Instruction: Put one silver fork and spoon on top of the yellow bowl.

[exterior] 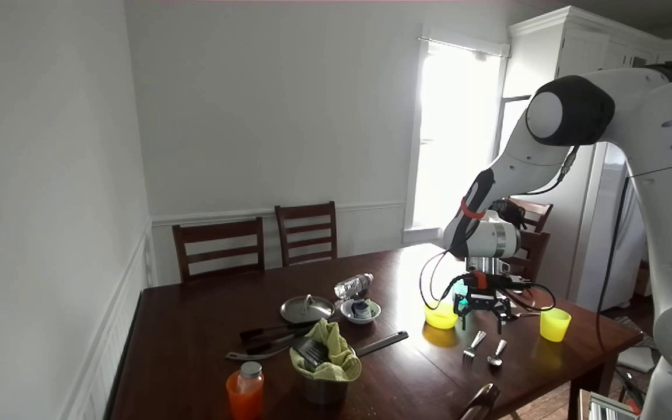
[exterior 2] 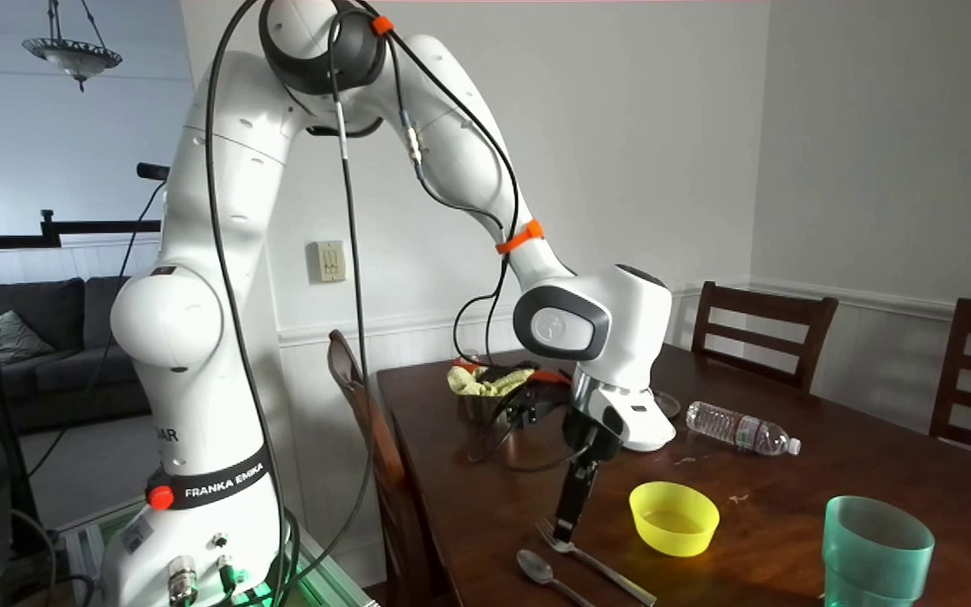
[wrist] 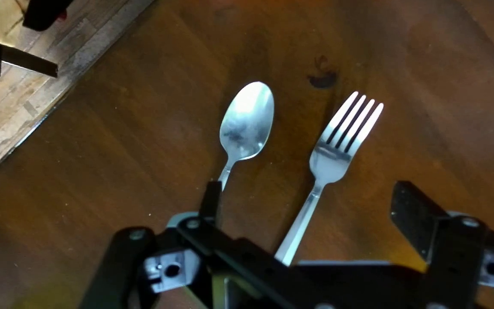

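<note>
The arm (exterior 2: 237, 185) shows a partial "AR" and, on its black band (exterior 2: 214, 486), "FRANKA EMIKA".

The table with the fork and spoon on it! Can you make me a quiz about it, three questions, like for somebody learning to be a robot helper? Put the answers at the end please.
1. Pick one. The tool is: A, shut on a bottle; B, open; C, shut on a cup.
2. True or false: the fork lies apart from the yellow bowl.
3. Fill in the blank: in the wrist view, the thing lying beside the fork is a ____.

Key: 1, B. 2, true. 3, spoon.
</note>
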{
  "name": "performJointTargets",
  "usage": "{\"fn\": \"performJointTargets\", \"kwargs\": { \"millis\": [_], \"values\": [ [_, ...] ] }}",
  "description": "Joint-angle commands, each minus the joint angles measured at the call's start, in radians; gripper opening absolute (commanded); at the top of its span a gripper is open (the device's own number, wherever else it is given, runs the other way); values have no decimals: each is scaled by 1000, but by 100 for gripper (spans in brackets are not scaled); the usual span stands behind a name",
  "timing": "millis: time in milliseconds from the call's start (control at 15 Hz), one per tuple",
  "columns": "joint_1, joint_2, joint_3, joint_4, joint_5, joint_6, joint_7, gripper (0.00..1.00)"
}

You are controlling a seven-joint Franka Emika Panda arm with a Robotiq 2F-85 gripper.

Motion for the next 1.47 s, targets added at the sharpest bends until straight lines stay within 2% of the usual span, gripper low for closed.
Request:
{"fn": "performJointTargets", "kwargs": {
  "millis": [0,400,667,933,1000,1133,1200,1400],
  "values": [
    [-39,62,21,53,32,2,-16,100],
    [-74,117,51,88,69,1,-32,98],
    [-111,136,92,105,142,4,-76,95],
    [-124,153,107,119,178,6,-98,85],
    [-127,156,109,122,182,5,-100,78],
    [-126,160,106,127,179,5,-99,52],
    [-126,161,105,128,178,6,-98,48],
    [-125,169,102,135,171,4,-93,25]
  ]
}}
